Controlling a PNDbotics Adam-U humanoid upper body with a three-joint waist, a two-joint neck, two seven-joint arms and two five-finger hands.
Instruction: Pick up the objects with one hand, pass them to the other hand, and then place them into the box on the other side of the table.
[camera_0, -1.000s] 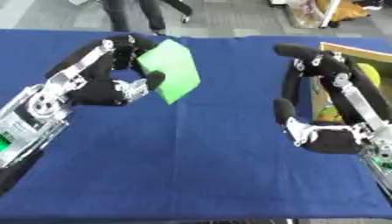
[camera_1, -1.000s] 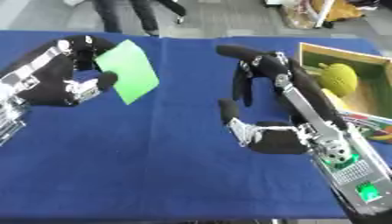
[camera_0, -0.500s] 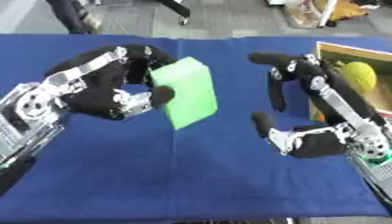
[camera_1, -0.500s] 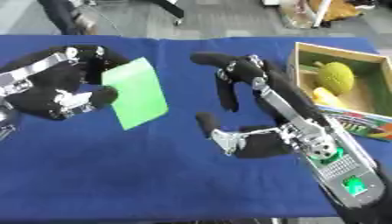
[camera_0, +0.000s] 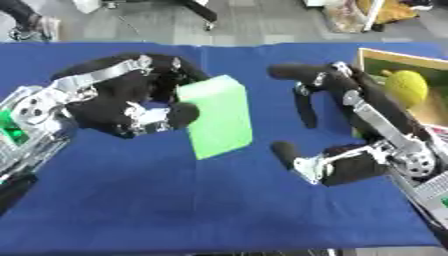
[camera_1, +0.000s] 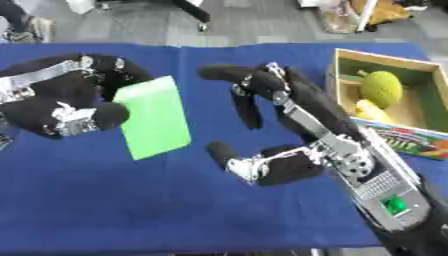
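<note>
Held aloft over the blue-clothed tabletop (camera_0: 219, 200), thick bright-green block pinched in the left hand (camera_0: 131, 107), right hand (camera_1: 280, 125) spread wide just beside, not touching — risking a drop if released early, well short of the wooden box (camera_1: 411, 125).

Bright, even room light falls from overhead, leaving only faint, soft shadows on the blue surface (camera_0: 219, 200) under the arms. Everything is slightly soft, with the floor toward twelve o'clock blurrier still. No strong glare shows, only dull glints on the silver joints.
</note>
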